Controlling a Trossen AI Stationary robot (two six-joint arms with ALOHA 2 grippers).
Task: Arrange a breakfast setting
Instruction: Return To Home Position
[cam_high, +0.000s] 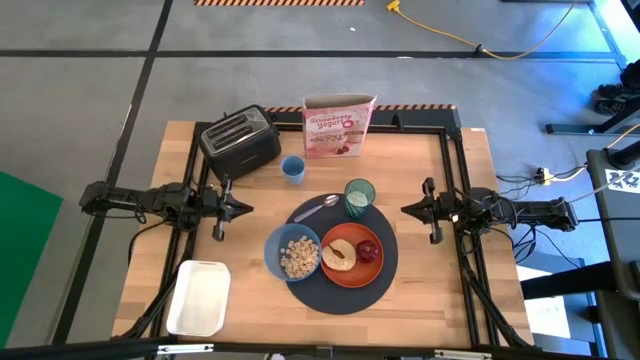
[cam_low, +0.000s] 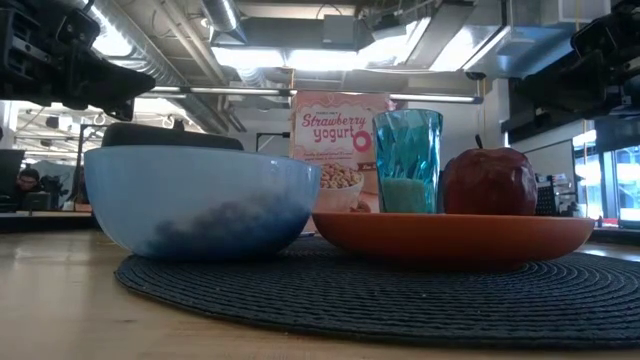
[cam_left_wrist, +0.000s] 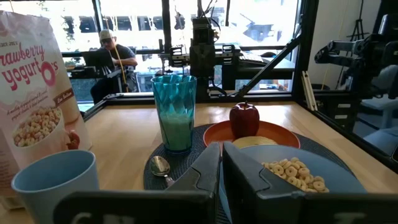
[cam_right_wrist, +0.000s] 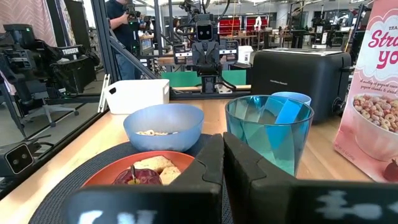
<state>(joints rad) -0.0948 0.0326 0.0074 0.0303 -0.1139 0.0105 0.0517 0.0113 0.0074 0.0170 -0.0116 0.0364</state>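
Observation:
A round dark-grey mat (cam_high: 340, 285) lies at the middle of the table. On it rest an orange plate (cam_high: 352, 270) with toast (cam_high: 338, 256) and a red apple (cam_high: 369, 251), and a blue bowl (cam_high: 273, 250) of cereal (cam_high: 298, 257). A translucent green cup (cam_high: 359, 196) stands on the mat's far edge, with a metal spoon (cam_high: 318, 208) lying beside it. My left gripper (cam_high: 247, 208) hovers shut at the table's left, pointing level toward the mat. My right gripper (cam_high: 405, 210) hovers shut at the right, facing it. Neither touches anything.
A black toaster (cam_high: 240, 140), a small blue cup (cam_high: 292, 168) and a pink cereal box (cam_high: 339, 125) stand at the table's far side. A white container (cam_high: 199, 297) sits at the near left corner. A black frame (cam_high: 455, 150) edges the table.

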